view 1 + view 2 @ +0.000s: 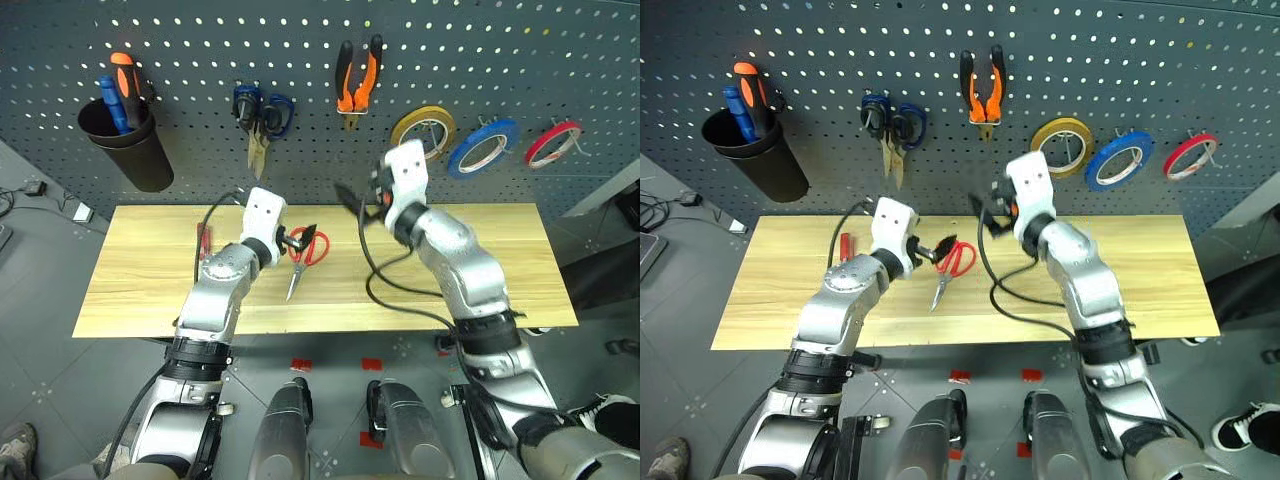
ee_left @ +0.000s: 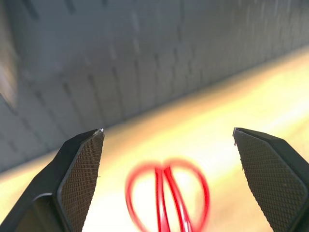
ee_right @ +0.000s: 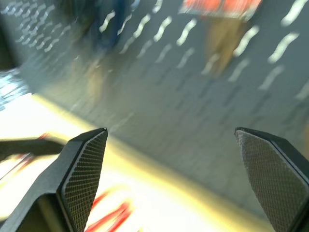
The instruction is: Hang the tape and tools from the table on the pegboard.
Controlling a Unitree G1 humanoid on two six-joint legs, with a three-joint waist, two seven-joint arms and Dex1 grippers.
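The red-handled scissors (image 1: 305, 256) lie flat on the wooden table (image 1: 140, 290), handles toward the pegboard (image 1: 300, 40). My left gripper (image 1: 300, 240) hovers open just over those handles; in the left wrist view the red loops (image 2: 166, 193) sit between its spread fingers (image 2: 82, 169). My right gripper (image 1: 355, 205) is open and holds nothing, above the table's middle close to the board. The pliers (image 1: 358, 75) with orange-and-black handles and the blue tape (image 1: 483, 145) hang on the pegboard. A slim red-handled screwdriver (image 1: 204, 240) lies on the table left of my left arm.
A black cup (image 1: 125, 140) on the board's left holds orange and blue screwdrivers. Blue-handled scissors (image 1: 260, 115), a yellow roll (image 1: 423, 128) and a red roll (image 1: 553, 143) also hang there. A black cable (image 1: 385, 285) loops from my right arm over the table.
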